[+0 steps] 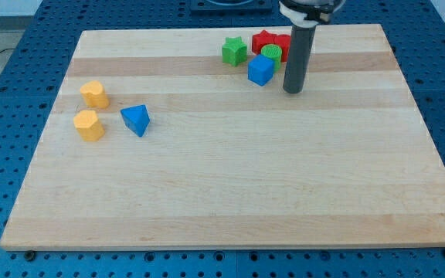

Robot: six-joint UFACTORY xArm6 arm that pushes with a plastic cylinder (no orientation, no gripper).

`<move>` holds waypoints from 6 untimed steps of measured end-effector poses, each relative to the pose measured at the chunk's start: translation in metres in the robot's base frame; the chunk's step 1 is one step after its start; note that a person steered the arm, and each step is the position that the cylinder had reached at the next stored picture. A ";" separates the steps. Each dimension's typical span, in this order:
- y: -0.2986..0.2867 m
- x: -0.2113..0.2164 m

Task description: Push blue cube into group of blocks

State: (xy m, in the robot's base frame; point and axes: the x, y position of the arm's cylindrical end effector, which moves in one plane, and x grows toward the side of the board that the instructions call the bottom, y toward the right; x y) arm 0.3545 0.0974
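The blue cube (260, 70) lies near the view's top, just below a cluster of blocks: a green star (234, 51), a green cylinder (271, 52) and red blocks (265, 39) behind it. The cube touches or nearly touches the green cylinder. My tip (292, 91) rests on the board just to the right of the blue cube and slightly below it, a small gap apart. The rod hides part of the red block on the right (284, 43).
A blue triangular block (136, 120) and two yellow blocks (94, 93) (89, 124) lie at the view's left. The wooden board (230, 193) sits on a blue perforated table.
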 end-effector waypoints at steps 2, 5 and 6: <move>-0.027 -0.019; 0.012 -0.015; 0.061 -0.018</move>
